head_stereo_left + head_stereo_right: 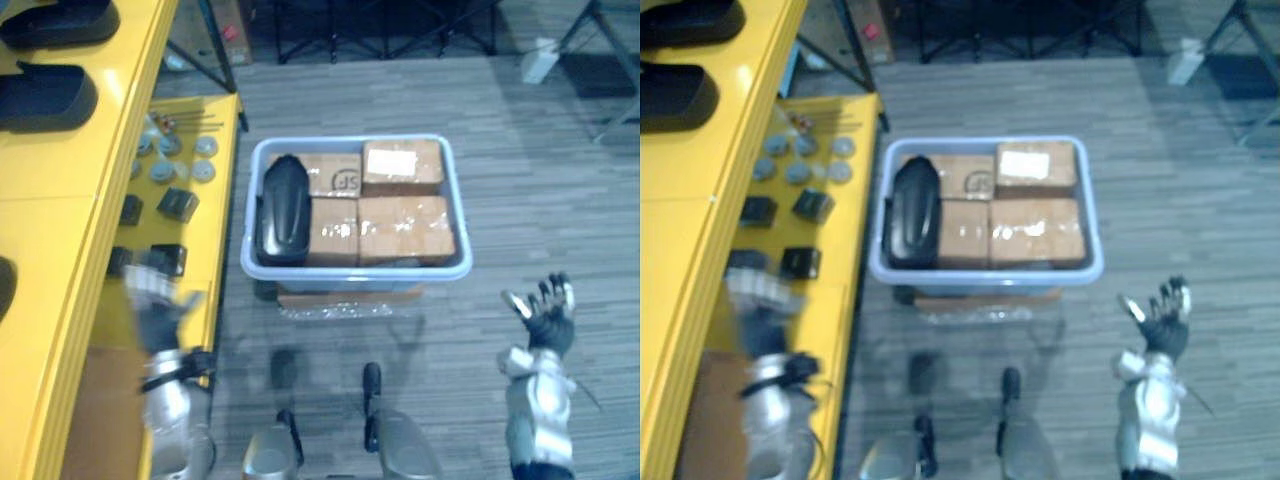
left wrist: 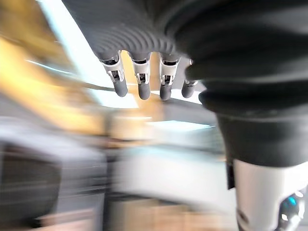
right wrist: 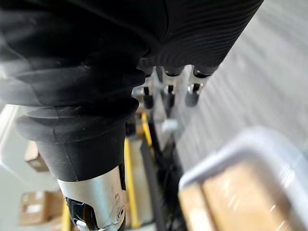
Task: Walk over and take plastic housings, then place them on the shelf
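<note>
A: Left eye view: we see a black housing point(image 1: 283, 210) at the left end of the grey bin point(image 1: 355, 272), mid-frame, beside cardboard boxes point(image 1: 405, 228). Two more housings point(image 1: 45, 95) sit on the yellow shelf point(image 1: 60, 190), upper left, cut off.
B: Right eye view: our right hand point(image 1: 1160, 330), lower right, is splayed and empty. Our left hand point(image 1: 765, 320), lower left, is smeared.
A: Left wrist view: we see fingers point(image 2: 119, 79) straight, nothing held.
B: Right wrist view: we make out the bin's corner, blurred
</note>
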{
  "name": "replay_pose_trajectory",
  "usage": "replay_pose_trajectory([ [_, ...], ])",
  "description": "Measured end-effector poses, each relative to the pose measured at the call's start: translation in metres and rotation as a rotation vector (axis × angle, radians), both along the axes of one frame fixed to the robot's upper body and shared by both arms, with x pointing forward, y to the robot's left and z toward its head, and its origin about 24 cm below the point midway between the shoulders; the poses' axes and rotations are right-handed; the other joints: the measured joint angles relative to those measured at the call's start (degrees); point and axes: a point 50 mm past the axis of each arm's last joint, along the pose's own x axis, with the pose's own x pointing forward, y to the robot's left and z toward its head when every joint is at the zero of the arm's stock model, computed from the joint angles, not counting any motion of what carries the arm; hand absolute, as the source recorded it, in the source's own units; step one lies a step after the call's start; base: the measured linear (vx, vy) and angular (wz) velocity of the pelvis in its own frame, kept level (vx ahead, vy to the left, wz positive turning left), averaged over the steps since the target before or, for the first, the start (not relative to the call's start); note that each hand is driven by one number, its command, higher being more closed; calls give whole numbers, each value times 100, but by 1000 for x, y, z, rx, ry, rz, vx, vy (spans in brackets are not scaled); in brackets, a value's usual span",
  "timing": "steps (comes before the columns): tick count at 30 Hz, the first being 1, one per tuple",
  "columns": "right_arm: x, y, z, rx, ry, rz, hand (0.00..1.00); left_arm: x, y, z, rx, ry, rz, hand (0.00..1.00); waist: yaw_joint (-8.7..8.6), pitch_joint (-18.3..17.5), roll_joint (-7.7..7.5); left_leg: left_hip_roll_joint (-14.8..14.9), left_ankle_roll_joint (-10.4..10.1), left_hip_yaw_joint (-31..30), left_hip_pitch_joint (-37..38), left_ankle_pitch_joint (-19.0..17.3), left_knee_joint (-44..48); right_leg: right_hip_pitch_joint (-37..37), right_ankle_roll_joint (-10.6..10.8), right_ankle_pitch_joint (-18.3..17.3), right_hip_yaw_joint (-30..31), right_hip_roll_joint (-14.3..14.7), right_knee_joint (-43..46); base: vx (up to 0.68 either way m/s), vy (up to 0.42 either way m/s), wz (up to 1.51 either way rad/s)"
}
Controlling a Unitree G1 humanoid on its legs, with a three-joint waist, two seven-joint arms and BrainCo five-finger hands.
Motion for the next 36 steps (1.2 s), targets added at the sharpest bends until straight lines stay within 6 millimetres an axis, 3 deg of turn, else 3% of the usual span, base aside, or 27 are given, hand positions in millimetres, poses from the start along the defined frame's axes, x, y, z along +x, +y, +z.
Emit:
replay_pose_trajectory([
  [4, 45, -11, 21, -10, 50, 74, 0, -11, -2, -28, 20, 153, -10, 0, 321, 108, 96, -75, 12, -331, -290, 14, 128, -59, 56, 117, -320, -91, -1, -57, 59, 39],
  [6, 63, -13, 44, -68, 51, 101, 0, -15, -4, -38, 28, 201, -26, 0, 448, 170, 224, -130, 13, -500, -429, 14, 198, -112, 69, 127, -445, -150, 52, -30, 53, 40],
  [9, 88, -13, 98, -145, -7, 92, 0, -24, -13, -54, 7, 253, -92, 0, 614, 284, 483, -274, 80, -806, -700, 58, 294, -221, 98, 146, -697, -302, 171, -48, 74, 42],
  [17, 108, -5, 160, -275, -11, 89, 0, -45, -20, -84, -6, 410, -131, 0, 901, 369, 655, -522, 166, -1102, -1112, 84, 630, -557, 72, 113, -1004, -629, 629, -79, 91, 18],
  [26, 119, 3, 166, -485, 189, 40, 0, -47, -21, -94, -50, 442, -161, 0, 1166, 415, 844, -584, 216, -1205, -1622, 45, 1084, -800, 49, -16, -1270, -750, 804, -110, 42, 9],
  [30, 119, -1, 163, -494, 270, -34, 0, -60, -18, -105, -54, 514, -150, 0, 1202, 416, 850, -567, 213, -1207, -1676, 48, 1106, -846, 37, -7, -1283, -742, 807, -50, 22, 0],
  [36, 118, -11, 161, -461, 352, -161, 0, -62, -20, -107, -56, 512, -159, 0, 1247, 410, 904, -558, 211, -1222, -1790, 50, 1125, -969, 48, 3, -1287, -738, 810, -2, 11, 0],
])
